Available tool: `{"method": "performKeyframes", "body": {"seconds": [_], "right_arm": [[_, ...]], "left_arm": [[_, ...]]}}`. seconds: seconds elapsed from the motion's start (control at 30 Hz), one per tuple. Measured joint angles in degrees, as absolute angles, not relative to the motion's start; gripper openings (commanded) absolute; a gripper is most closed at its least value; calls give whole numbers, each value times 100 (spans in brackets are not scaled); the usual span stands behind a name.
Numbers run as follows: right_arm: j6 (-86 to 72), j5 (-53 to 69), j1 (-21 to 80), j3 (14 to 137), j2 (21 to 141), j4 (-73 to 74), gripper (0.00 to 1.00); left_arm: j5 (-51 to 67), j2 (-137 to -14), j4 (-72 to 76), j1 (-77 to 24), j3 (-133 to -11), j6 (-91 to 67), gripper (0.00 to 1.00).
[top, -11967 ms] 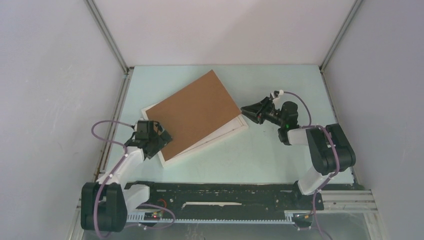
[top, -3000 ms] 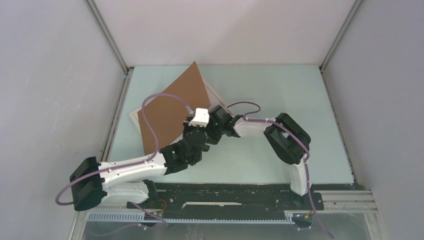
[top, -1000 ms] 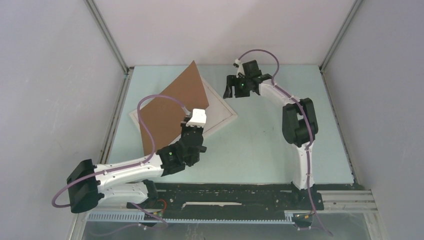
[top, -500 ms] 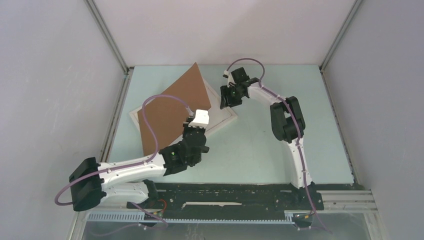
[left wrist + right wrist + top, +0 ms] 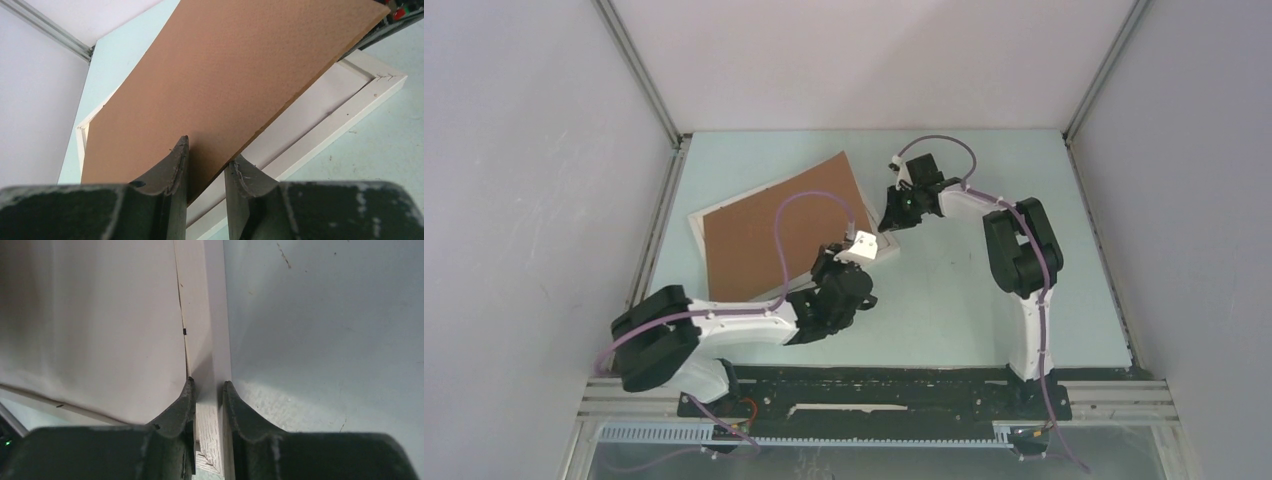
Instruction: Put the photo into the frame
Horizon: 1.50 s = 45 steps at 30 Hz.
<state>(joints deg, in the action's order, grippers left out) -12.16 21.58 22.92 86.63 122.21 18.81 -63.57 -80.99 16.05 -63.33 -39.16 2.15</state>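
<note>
The whole table (image 5: 944, 310) was seen from above and behind the arm bases, facing down. The left wrist view was set low and close along the brown board (image 5: 225, 90) and frame (image 5: 350, 112); the right was held even closer on one frame rail. Both were shared with the overhead view.

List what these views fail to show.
The photo: in no view; the brown backing board covers the frame inside in the top and left wrist views.
The pane: likewise covered; the right wrist view shows a white surface inside the frame, too close to identify.
</note>
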Motion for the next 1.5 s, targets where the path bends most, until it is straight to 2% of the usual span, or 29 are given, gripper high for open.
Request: {"method": "performKeyframes", "body": {"seconds": [0.13, 0.27, 0.3, 0.4, 0.47, 0.5, 0.63, 0.77, 0.9, 1.07, 1.3, 1.43, 1.47, 1.5], "right_arm": [[-1284, 2486, 2163, 8466, 12160, 1699, 0], [-1380, 2622, 2104, 8311, 12114, 1544, 1], [-1413, 2630, 2093, 8232, 12070, 1492, 8], [-1599, 2720, 2014, 7891, 11872, 1376, 39], [-1855, 2888, 1896, 7686, 11736, 1406, 55], [-2029, 2943, 1811, 7612, 11668, 1483, 60], [-2770, 3336, 1092, 7352, 11281, 1737, 73], [-3470, 3826, 585, 7234, 10724, 1629, 75], [-4580, 4591, 864, 7242, 10512, 644, 75], [-5655, 4984, 1568, 7240, 10674, -336, 69], [-6322, 5172, 2220, 7249, 11002, -880, 43], [-6055, 5089, 2287, 7249, 11006, -611, 14], [-5970, 5065, 2276, 7249, 11006, -574, 1], [-5892, 5068, 2255, 7249, 11006, -554, 0]], "left_arm": [[-6377, -8582, 1881, -6348, -3992, 294, 0], [-6423, -9065, 1872, -6331, -4228, 316, 0], [-6425, -9166, 1852, -6320, -4307, 309, 0], [-6420, -9343, 1710, -6307, -4556, 246, 0], [-6418, -9367, 1592, -6307, -4722, 132, 0], [-6438, -9367, 1551, -6309, -4775, 86, 0], [-6479, -9347, 1404, -6302, -4836, -84, 0], [-6479, -9260, 1260, -6309, -4836, -165, 0], [-6482, -9203, 1232, -6309, -4836, -202, 0], [-6479, -9198, 1181, -6326, -4836, -213, 0], [-6479, -9196, 1103, -6351, -4836, -213, 2], [-6460, -9177, 969, -6357, -4838, -281, 33], [-6431, -9166, 908, -6359, -4847, -314, 43], [-6375, -9135, 777, -6359, -4864, -360, 52]]}}
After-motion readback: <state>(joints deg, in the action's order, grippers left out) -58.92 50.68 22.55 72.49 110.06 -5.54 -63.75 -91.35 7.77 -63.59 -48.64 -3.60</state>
